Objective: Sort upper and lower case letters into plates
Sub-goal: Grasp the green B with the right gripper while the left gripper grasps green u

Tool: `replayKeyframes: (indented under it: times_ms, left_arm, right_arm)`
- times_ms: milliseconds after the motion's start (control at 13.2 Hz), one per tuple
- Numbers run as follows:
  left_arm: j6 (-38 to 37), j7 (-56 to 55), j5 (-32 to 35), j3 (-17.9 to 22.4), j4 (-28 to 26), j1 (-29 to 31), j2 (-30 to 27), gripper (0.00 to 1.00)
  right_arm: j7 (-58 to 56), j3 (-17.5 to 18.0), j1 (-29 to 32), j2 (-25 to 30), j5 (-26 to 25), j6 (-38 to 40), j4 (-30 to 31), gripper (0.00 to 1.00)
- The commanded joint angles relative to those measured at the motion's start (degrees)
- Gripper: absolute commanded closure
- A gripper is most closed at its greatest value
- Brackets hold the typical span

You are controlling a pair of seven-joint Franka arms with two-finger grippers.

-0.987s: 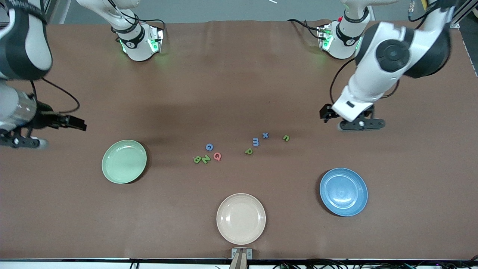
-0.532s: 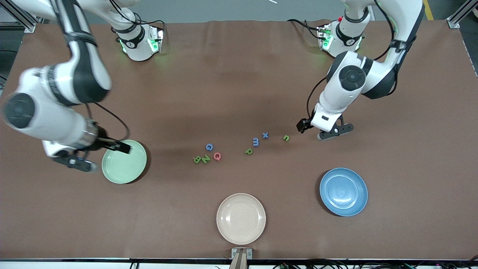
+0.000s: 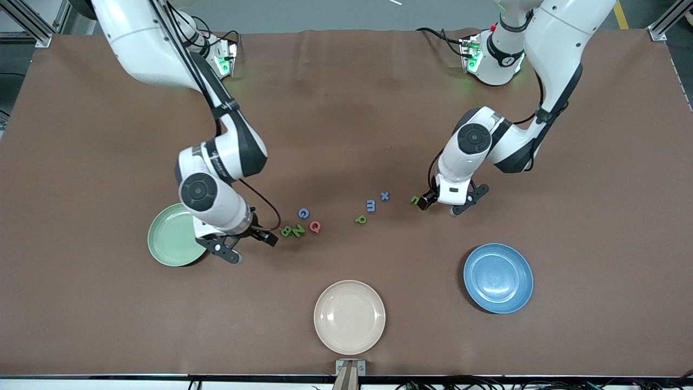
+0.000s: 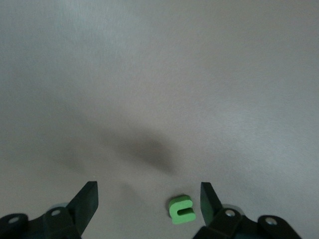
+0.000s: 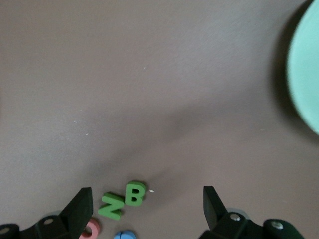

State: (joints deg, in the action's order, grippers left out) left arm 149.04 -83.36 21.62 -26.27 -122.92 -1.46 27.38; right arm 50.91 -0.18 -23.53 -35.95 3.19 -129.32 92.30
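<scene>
Small foam letters lie mid-table: a green B (image 3: 286, 232), green N (image 3: 298, 231), pink Q (image 3: 315, 227) and blue G (image 3: 303, 213) in one cluster. A blue m (image 3: 371, 205), blue x (image 3: 385, 196) and green p (image 3: 360, 219) form another. A green n (image 3: 415, 200) lies apart. My left gripper (image 3: 427, 201) is low at the n (image 4: 181, 209), open, with the letter between its fingers and close to one of them. My right gripper (image 3: 265, 237) is open beside the B (image 5: 134, 193) and N (image 5: 112, 205). The mint plate (image 3: 165, 241) and blue plate (image 3: 498, 278) hold nothing.
A beige plate (image 3: 350, 317) sits near the front edge, between the two coloured plates. My right arm's wrist overhangs the mint plate's rim (image 5: 306, 64). Brown tabletop lies open around the letters.
Both arms have swung in from the table's ends and come down toward the letters. The left gripper now straddles the n and its fingers have narrowed slightly. The right gripper now sits by the B.
</scene>
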Motion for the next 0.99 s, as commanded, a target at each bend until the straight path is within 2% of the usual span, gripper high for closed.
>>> replayKeyframes:
  times_ms: [0,76,304,684,835,911]
  left_arm:
    - [0.0,-8.5,2.2,-0.2,4.4,-2.5,4.9,0.16]
    - [0.0,-10.3,2.1,0.2,5.5,-4.1,5.6,0.17]
    - [-0.1,-11.3,2.2,0.3,6.2,-4.9,6.5,0.19]
    - [-0.3,-11.2,2.5,0.4,6.1,-4.9,7.3,0.33]
    - [-0.5,-11.2,2.9,0.6,6.1,-4.9,7.5,0.43]
    - [-0.5,-11.2,2.9,0.6,6.2,-4.8,7.7,0.56]
  right_arm:
    - [1.6,-0.9,-1.8,-2.7,-0.8,-4.4,0.8,0.14]
    - [1.8,-0.9,-2.2,-3.5,-0.8,-6.7,1.9,0.21]
    - [5.2,-0.9,-3.4,-4.8,-1.0,-9.2,2.9,0.23]
    - [7.0,-1.0,-4.5,-5.0,-1.2,-9.2,3.8,0.28]
    - [6.9,-1.1,-4.5,-5.0,-1.6,-9.1,4.0,0.29]
    - [7.0,-1.1,-4.5,-5.0,-1.7,-9.2,4.0,0.30]
